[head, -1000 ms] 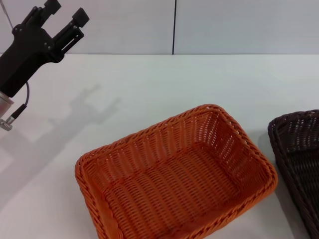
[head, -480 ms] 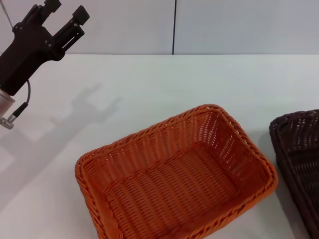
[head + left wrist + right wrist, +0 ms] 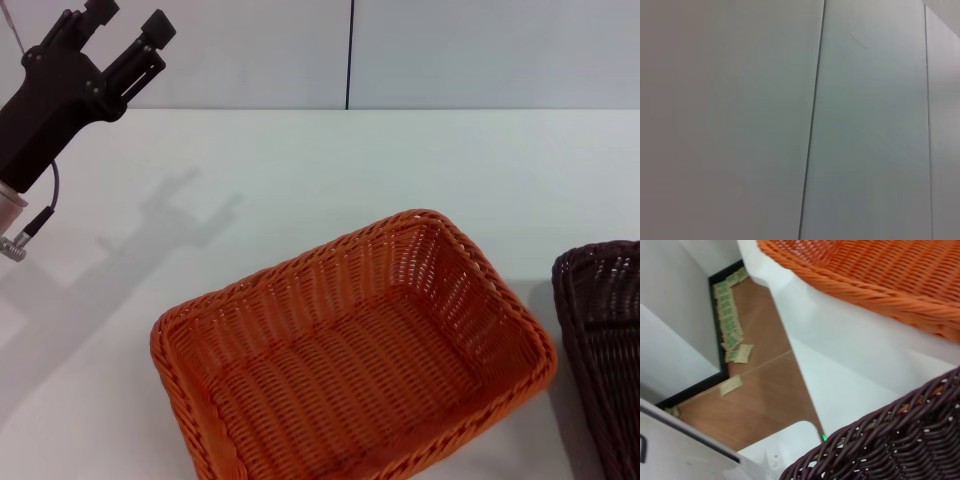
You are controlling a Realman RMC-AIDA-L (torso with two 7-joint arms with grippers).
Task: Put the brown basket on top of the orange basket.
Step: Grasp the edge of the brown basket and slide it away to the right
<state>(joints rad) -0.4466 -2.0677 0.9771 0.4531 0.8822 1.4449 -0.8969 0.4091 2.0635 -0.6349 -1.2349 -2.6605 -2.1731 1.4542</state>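
The left gripper (image 3: 125, 28) is hanging raised well away from the orange basket (image 3: 350, 350), up beyond the basket's far left corner and in front of the wall panels (image 3: 450, 50); its two black fingers (image 3: 152, 38) are standing apart with nothing between them, and its shadow (image 3: 175, 215) is falling on the white counter (image 3: 300, 170) between it and the basket; its wrist camera is facing only the pale wall panels (image 3: 740, 120) and their seams. The right gripper itself is not appearing in any view, so its state cannot be told; its wrist camera is sitting close over the braided rim of the brown basket (image 3: 890, 445), with the orange basket (image 3: 880, 275) just beyond it across a strip of counter (image 3: 840, 355). The orange basket is sitting empty and upright on the counter; the brown basket (image 3: 605, 340) is lying just to its right, not touching it, partly cut off by the edge of the head view. Beside the counter's edge, wooden floor (image 3: 765, 390) is showing, with small green-printed labels (image 3: 732, 330) scattered on it.
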